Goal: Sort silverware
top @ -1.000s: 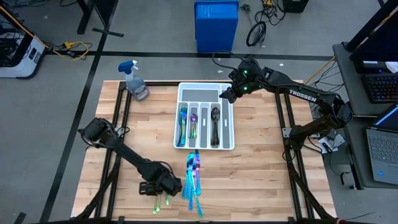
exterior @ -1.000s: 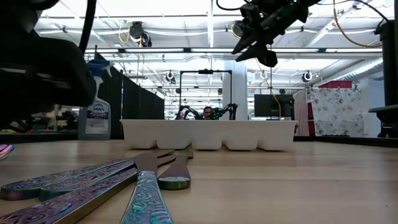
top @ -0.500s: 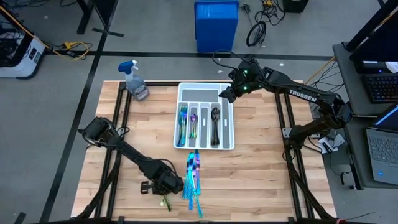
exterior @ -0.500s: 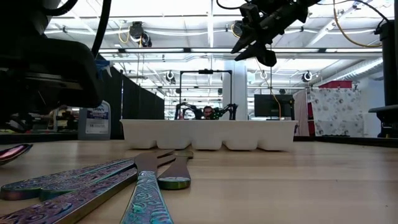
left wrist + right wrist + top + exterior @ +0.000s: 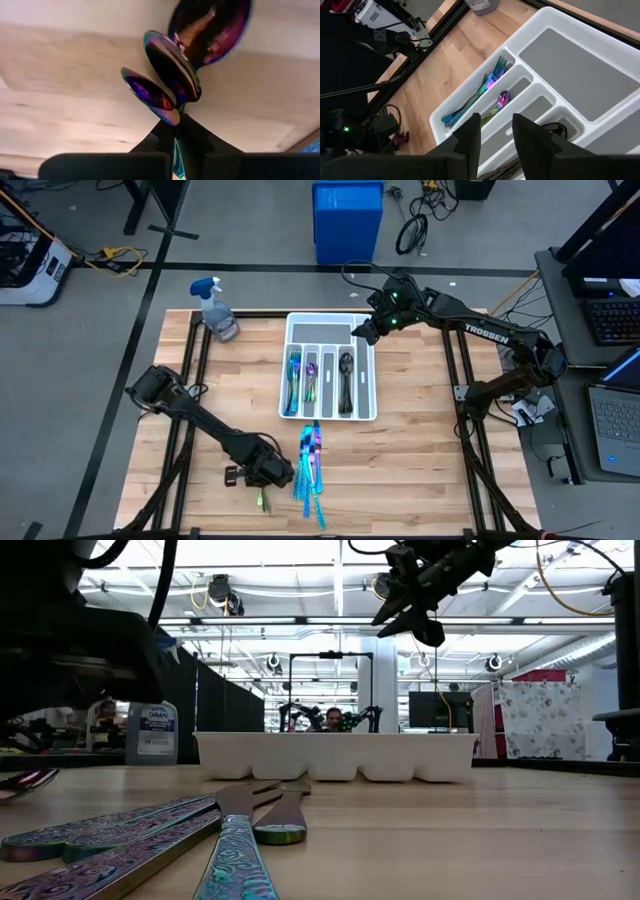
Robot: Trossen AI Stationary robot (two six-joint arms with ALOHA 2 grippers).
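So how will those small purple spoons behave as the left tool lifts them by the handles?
The spoons look like stiff, thin metal, so probably no bending. Their glossy finish may slip in the left tool. Three bowls fan out unevenly, so one could drop.

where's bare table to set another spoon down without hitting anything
The table is bare right of the white tray, and in the stretch between the spray bottle and the left arm. It is crowded along the near edge, where the left gripper, shut on small spoons, sits beside the knives. The right gripper hovers at the tray's far right corner.
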